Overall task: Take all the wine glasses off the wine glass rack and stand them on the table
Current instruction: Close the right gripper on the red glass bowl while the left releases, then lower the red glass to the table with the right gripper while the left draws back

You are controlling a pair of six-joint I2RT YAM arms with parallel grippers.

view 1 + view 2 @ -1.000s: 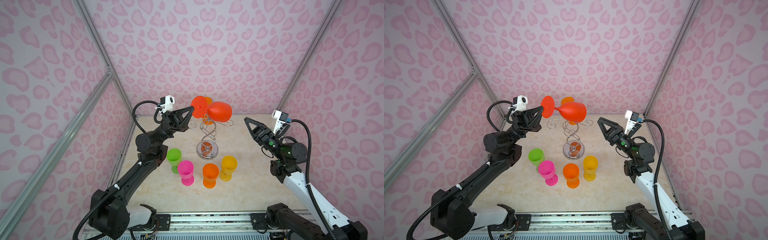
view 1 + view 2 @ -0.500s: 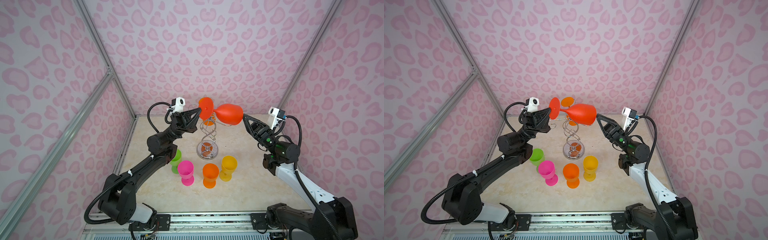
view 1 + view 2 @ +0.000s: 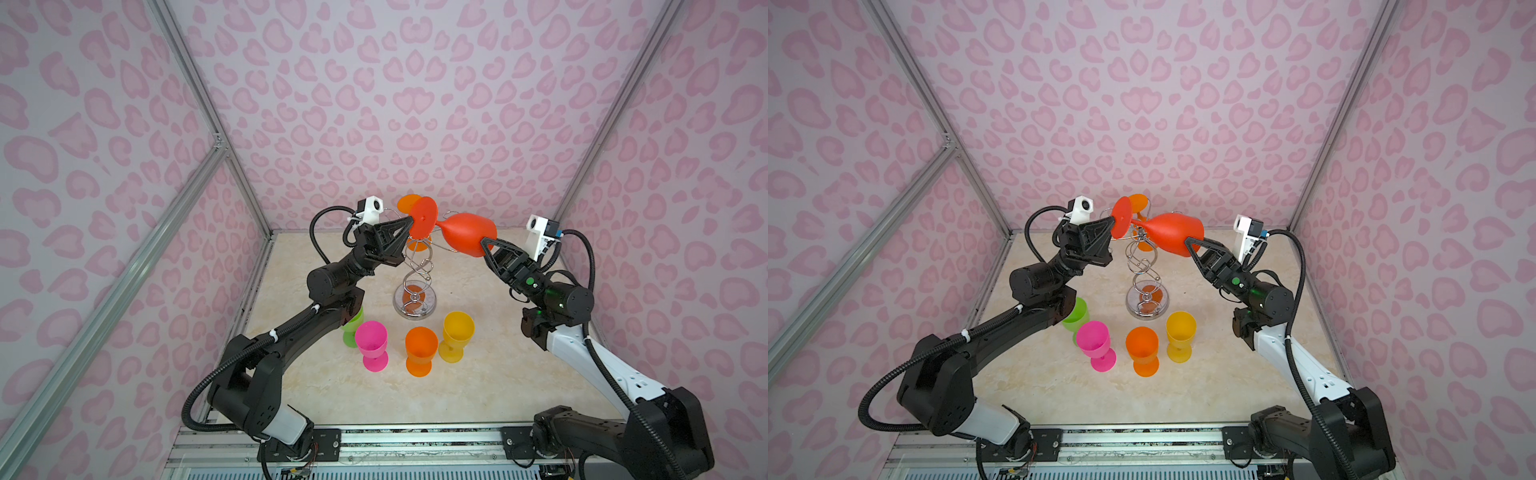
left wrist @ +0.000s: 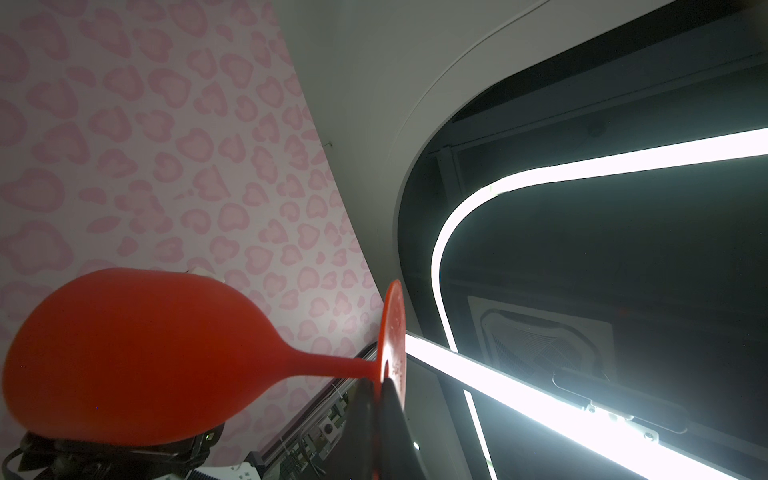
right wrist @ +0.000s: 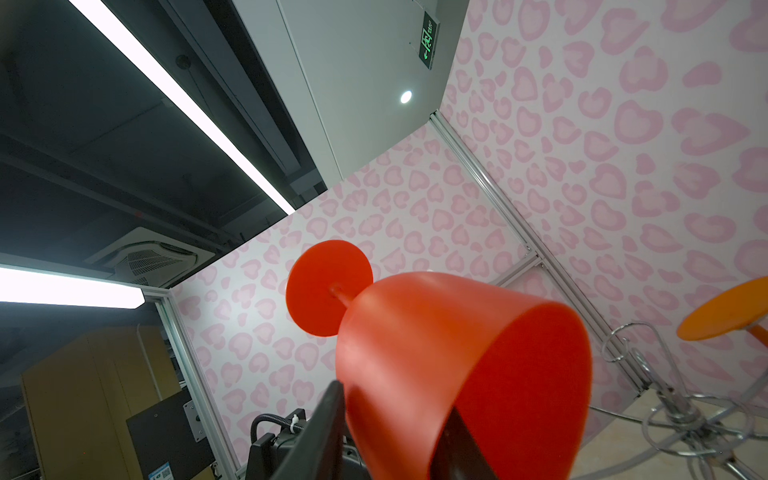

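A red wine glass [image 3: 467, 237] lies on its side in mid-air between 2 robot arms, at the height of the curled top arms of the chrome wine glass rack [image 3: 419, 270]. Both top views leave unclear whether it is clear of the wires. The left gripper [image 3: 410, 225] has its jaws clamped together on the edge of the glass's round foot, as the left wrist view shows. The right gripper [image 5: 395, 399] meets the bowl at its open mouth. Its jaws stand apart, 1 outside the wall and 1 across the opening, and I cannot tell whether they press the rim. Behind the red glass, a hanging orange glass [image 3: 405, 203] sits on the rack's far side. The rack's mirrored base rests on the pale marbled worktop [image 3: 332, 382]. In front of it, 4 goblets stand upright in a loose row: green [image 3: 351, 332], pink [image 3: 371, 338], orange [image 3: 421, 347] and yellow [image 3: 457, 330].
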